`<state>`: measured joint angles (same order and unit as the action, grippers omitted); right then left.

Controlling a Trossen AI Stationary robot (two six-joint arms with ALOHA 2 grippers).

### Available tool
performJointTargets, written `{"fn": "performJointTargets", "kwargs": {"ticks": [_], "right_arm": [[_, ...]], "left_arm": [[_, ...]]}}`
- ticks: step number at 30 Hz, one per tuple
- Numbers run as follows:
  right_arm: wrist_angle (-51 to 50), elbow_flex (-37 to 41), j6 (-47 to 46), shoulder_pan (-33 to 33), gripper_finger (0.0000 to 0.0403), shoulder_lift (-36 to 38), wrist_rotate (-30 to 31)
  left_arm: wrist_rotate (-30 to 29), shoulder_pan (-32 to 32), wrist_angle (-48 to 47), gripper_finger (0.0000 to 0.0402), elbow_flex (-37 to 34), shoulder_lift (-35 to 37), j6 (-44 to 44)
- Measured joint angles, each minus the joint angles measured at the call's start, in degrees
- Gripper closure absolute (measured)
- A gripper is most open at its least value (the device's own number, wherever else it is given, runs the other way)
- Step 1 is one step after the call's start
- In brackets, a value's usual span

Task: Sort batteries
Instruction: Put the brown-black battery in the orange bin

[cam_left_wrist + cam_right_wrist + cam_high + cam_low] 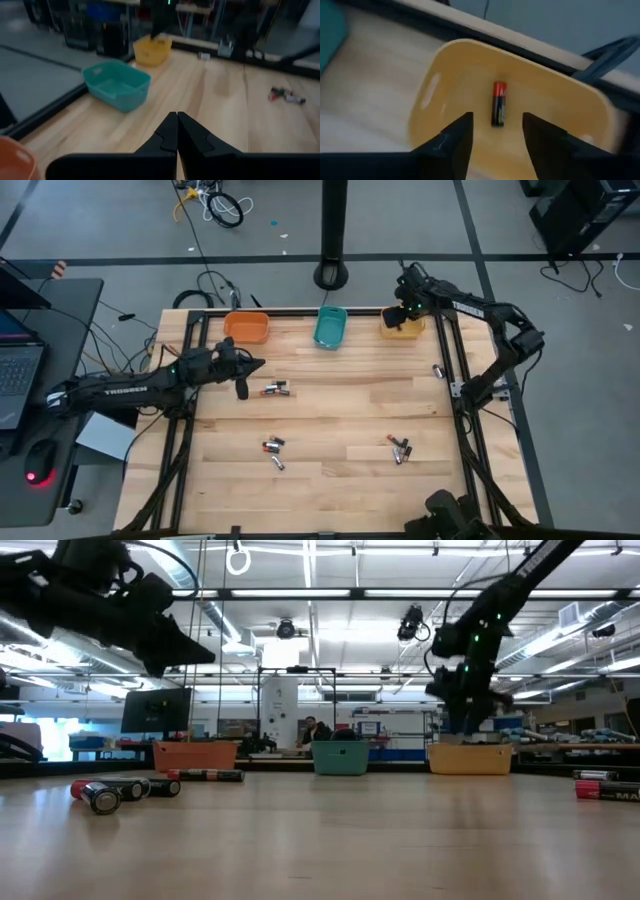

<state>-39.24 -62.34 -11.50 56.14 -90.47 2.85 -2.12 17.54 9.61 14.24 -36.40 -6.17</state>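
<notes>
right gripper (495,132) spread above yellow bin (455,75); only its wrist view shows the battery (499,103) inside.

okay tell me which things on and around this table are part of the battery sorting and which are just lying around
Part of the job:
- loose batteries on the table
- red and black battery lying in the yellow bin
- teal bin
- orange bin
- right gripper, open over the yellow bin
- left gripper, shut above the table

Just lying about:
- laptop
- mouse
- floor cables
</notes>
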Motion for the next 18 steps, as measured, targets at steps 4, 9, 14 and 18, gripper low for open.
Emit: {"fn": "performJointTargets", "kwargs": {"ticks": [4,9,14,18], "right_arm": [[-6.32,-0.34,5.89,-5.02,0.0294,5.67,0.03],[-7.93,4.42,5.10,-15.50,0.0390,13.78,3.11],[-2.43,10.24,-1.00,-26.53,0.0379,20.16,3.86],[5.32,13.63,-2.86,-34.09,0.0395,22.48,4.39]], "left_arm": [[2.16,-0.04,-11.75,0.0391,6.06,-1.46,0.59],[2.89,-1.10,-24.28,0.0391,11.28,-5.14,1.19],[6.26,-2.99,-26.33,0.0391,12.06,-10.20,-0.41],[7.35,-3.21,-23.00,0.0391,12.06,-14.70,-0.25]]}}
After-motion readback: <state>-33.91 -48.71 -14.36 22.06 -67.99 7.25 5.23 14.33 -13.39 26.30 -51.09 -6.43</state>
